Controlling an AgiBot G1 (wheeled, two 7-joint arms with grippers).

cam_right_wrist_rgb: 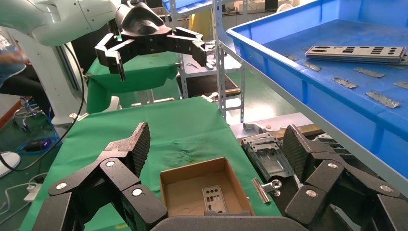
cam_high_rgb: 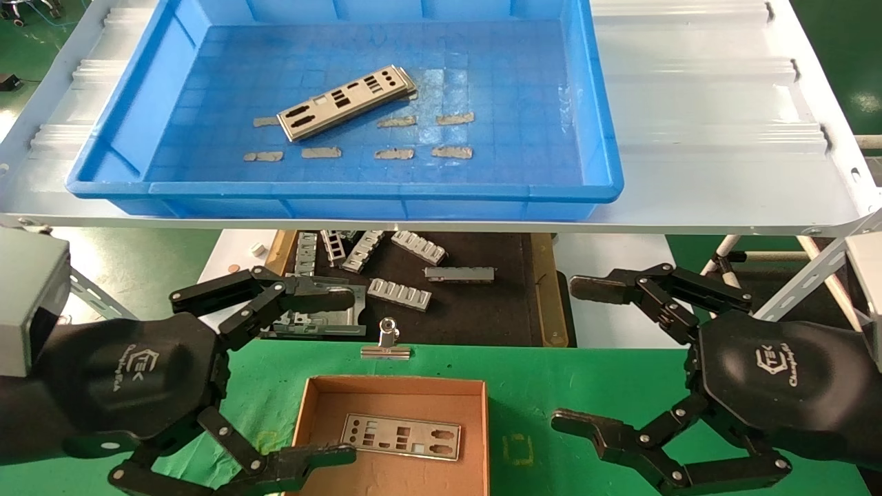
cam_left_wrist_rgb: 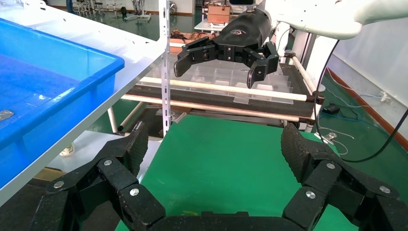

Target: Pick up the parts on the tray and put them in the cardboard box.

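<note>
A silver-grey punched plate (cam_high_rgb: 346, 101) lies slanted on the floor of the blue tray (cam_high_rgb: 344, 196); it also shows in the right wrist view (cam_right_wrist_rgb: 358, 53). A second plate (cam_high_rgb: 402, 436) lies flat in the brown cardboard box (cam_high_rgb: 396, 389) on the green cloth, seen also in the right wrist view (cam_right_wrist_rgb: 214, 198). My left gripper (cam_high_rgb: 344, 375) is open and empty, low at the left of the box. My right gripper (cam_high_rgb: 572, 355) is open and empty at the box's right.
Small tan tape strips (cam_high_rgb: 395, 153) lie on the tray floor. The tray sits on a white shelf (cam_high_rgb: 723, 138). Below it a dark mat (cam_high_rgb: 468, 310) holds ribbed grey brackets (cam_high_rgb: 398, 293). A metal binder clip (cam_high_rgb: 386, 343) lies just beyond the box.
</note>
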